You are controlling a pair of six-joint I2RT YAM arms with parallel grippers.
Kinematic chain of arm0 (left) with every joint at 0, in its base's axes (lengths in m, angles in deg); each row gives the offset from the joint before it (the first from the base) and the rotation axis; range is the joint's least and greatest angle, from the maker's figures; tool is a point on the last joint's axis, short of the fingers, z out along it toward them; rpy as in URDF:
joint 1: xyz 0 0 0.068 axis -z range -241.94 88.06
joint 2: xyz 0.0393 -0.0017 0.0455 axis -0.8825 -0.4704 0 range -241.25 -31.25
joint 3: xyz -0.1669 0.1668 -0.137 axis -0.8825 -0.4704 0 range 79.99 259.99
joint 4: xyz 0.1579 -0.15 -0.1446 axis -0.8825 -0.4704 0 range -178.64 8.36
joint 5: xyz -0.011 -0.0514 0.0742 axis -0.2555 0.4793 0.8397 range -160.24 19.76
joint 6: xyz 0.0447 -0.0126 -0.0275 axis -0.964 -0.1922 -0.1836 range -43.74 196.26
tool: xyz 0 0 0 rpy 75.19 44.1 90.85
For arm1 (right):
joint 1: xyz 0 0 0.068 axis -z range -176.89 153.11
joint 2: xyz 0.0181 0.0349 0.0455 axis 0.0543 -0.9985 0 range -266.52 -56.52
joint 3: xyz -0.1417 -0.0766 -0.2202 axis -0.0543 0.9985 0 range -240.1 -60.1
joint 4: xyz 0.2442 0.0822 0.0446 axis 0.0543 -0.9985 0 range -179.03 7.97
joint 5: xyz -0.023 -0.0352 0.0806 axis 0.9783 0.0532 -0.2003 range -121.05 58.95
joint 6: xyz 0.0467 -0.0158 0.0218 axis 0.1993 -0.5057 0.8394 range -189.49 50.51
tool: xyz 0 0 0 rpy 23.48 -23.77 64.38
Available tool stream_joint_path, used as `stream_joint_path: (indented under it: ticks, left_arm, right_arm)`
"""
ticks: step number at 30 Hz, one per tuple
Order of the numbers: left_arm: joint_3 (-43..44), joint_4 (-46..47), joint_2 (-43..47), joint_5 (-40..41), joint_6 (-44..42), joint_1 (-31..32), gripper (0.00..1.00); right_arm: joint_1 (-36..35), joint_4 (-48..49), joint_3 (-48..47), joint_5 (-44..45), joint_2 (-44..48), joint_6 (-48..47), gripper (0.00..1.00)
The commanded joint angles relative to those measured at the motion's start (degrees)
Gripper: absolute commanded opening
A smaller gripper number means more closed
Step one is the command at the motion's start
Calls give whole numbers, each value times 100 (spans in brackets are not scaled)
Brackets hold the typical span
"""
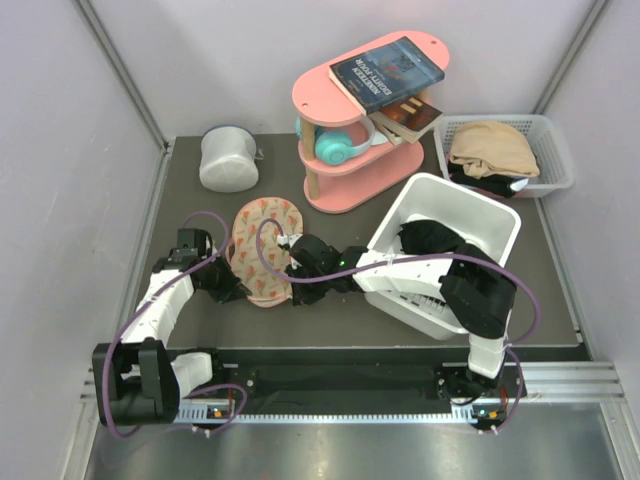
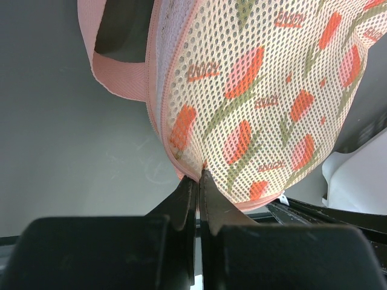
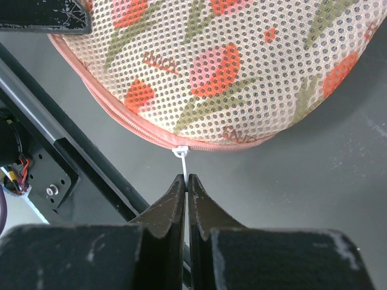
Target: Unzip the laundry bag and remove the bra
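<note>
dark table: left fingers pinch the laundry bag, right fingers clamp its zip tab.

The laundry bag carries one small word in red capitals, repeated among its printed flowers; it looks like "ENJOY". Beyond the laundry bag, a dark book on the pink shelf shows white title lettering, too small to read
</note>
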Motion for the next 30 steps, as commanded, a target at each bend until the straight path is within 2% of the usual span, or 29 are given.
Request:
stream_joint_path:
  ticks: [1,20,30]
  left_arm:
    - [210,35,114,245,-152,-20,0]
    - [280,-159,237,316,-151,-20,0]
    - [324,-273,299,316,-152,-56,0]
  right_arm:
    - [78,-78,-8,204,285,-93,0]
    - [816,-254,-8,502,250,-480,0]
    - [939,-280,-184,573,101,-629,0]
